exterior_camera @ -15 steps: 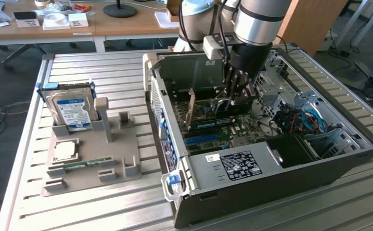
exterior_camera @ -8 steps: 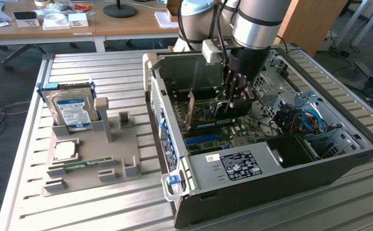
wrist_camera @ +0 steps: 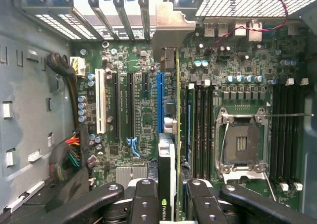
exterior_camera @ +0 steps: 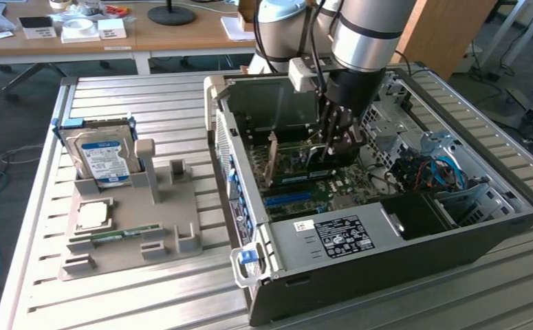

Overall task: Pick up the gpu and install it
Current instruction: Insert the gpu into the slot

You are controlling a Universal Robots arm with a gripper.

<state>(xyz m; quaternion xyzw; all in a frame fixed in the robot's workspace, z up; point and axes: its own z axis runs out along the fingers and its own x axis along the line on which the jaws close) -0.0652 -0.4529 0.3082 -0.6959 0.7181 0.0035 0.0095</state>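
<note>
Gpu (wrist_camera: 177,135) stands on edge inside the computer case (exterior_camera: 358,268), over the motherboard (wrist_camera: 143,125) and just beside its blue slot (wrist_camera: 160,100). I see my gripper (wrist_camera: 171,196) pinching it, fingers (wrist_camera: 144,204) on either face. Whether it is seated I cannot tell. The case rests on the slatted desk (exterior_camera: 137,289), with the hard drive (exterior_camera: 104,158) well apart.

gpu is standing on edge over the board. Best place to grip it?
Top long edge, coming straight down through the case's open side, fingers on the two flat faces. The gpu stands on edge, lower edge toward the motherboard, leaving the top free. It's pinched so now.
</note>
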